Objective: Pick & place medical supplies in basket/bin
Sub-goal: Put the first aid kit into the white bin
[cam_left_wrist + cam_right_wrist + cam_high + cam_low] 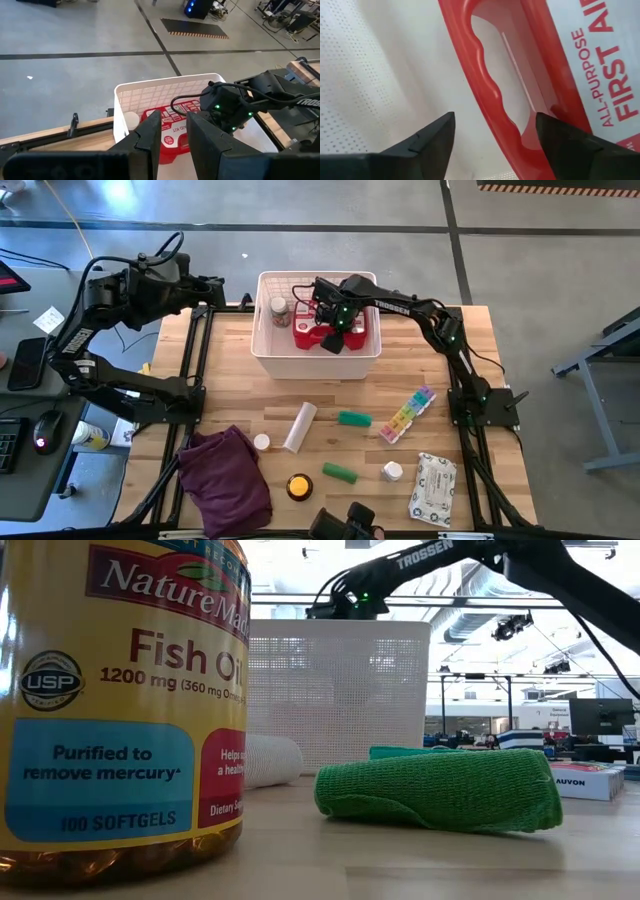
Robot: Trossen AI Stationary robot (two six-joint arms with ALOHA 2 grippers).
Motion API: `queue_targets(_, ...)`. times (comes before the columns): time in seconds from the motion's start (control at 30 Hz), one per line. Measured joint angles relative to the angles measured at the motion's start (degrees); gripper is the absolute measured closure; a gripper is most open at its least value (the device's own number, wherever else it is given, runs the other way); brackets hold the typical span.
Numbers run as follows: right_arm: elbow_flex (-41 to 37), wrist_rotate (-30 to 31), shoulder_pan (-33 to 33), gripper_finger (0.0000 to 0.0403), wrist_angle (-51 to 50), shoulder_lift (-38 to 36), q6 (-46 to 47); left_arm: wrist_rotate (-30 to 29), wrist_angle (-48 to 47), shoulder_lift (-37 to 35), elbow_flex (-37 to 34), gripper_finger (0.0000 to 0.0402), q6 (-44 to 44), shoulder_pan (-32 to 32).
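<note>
The white basket [268, 350] stands at the table's far middle, and its grid wall [340, 690] fills the middle of the low view. Inside it lies the red first-aid case [305, 335] [172, 132], with a small bottle [279, 310] beside it. My right gripper [335, 332] reaches down into the basket and is open [495, 140]. Its fingers stand on either side of the case's red handle [485, 85], apart from it. My left gripper [215, 290] [173, 142] waits open above the table's far left edge, looking toward the basket.
On the near half of the table lie two green rolls [354, 418] [339, 472], a white tube [299, 426], the rainbow pill organiser [407, 415], a white bottle [392, 471], the wipes pack [432, 488], an amber fish-oil bottle [298, 486] [120, 690] and the purple cloth [225, 480].
</note>
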Motion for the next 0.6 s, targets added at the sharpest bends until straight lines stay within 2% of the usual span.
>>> queue_targets(0.23,0.09,-1.38,0.05,0.0126,0.17,1.15,-0.78,2.62,0.01,0.00,-0.01,0.0275,0.02,0.00)
queue_targets(0.43,0.04,-1.42,0.12,0.0102,-0.13,1.23,-0.99,3.82,0.00,0.00,-0.02,0.0275,0.02,0.00)
queue_targets(0.6,0.09,-1.87,0.24,0.0098,-1.67,1.22,-0.37,4.03,-0.02,0.00,-0.02,0.0275,0.02,0.00)
